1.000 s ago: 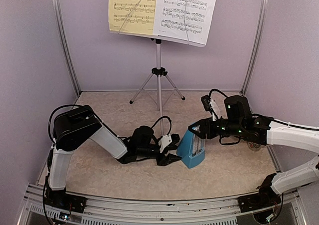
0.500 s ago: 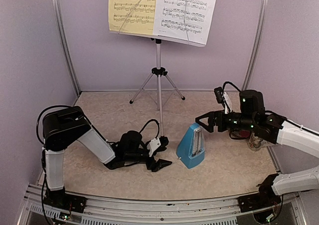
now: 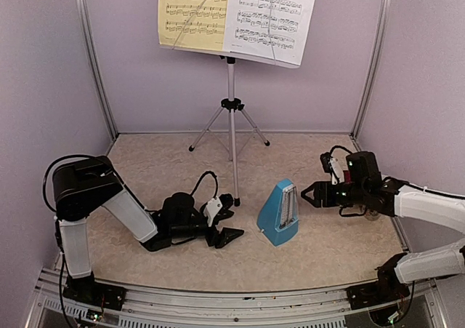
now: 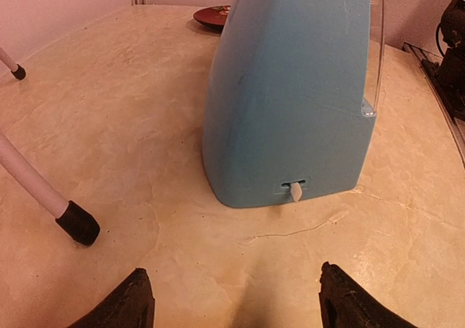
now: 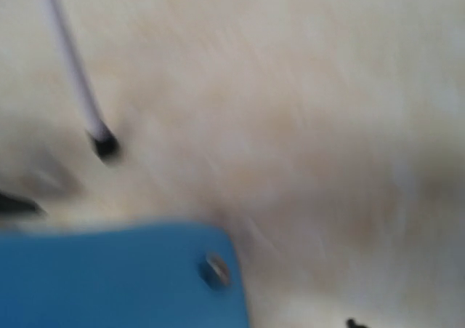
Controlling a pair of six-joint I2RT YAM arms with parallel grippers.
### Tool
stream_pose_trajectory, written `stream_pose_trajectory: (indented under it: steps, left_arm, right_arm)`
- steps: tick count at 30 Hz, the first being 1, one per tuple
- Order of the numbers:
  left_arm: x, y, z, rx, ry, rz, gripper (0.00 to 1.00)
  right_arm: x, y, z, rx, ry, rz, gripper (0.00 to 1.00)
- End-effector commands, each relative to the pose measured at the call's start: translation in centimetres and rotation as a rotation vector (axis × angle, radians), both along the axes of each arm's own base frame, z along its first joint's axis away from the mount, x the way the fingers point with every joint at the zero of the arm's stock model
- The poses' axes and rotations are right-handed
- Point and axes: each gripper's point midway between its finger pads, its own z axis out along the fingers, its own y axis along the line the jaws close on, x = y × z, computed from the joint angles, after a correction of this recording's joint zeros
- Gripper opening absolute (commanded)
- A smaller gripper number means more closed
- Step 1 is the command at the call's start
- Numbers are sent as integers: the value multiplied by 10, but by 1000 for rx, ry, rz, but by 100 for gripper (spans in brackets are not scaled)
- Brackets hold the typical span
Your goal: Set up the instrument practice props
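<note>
Blue pyramid metronome [image 3: 278, 214] is standing upright on the beige table [image 3: 145, 161], right of the silver tripod music stand [image 3: 232, 124]. Left gripper [image 3: 236, 216] and right gripper [image 3: 309, 195] are flanking it, both gaping, gripping nothing.

metronome [image 4: 283, 102]: matt blue plastic | table [image 4: 145, 124]: smooth marbled beige, faint sheen | music stand [image 3: 231, 117]: silvery metal

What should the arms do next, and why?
Probably draw both arms back toward their bases. The metronome stands upright on the table, the left gripper and right gripper are open and clear of it on either side, and the yellow sheet and white sheet already sit on the stand, so the setup looks finished.
</note>
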Motion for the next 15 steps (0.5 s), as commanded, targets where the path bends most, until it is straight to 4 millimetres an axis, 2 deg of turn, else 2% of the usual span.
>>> stream_pose_trajectory:
  steps: [1, 3, 8, 15]
  left_arm:
    - [9, 0, 23, -66, -25, 30, 76]
    - [9, 0, 25, -79, -23, 32, 76]
    - [7, 1, 27, -91, -10, 29, 76]
    - [4, 11, 35, -116, 3, 45, 76]
  right_arm:
    - [-10, -9, -49, -48, 80, -8, 62]
    - [-16, -9, -68, -55, 105, 10, 58]
    - [-19, 0, -99, -74, 134, 65, 49]
    - [-39, 30, -109, -17, 123, 213, 44]
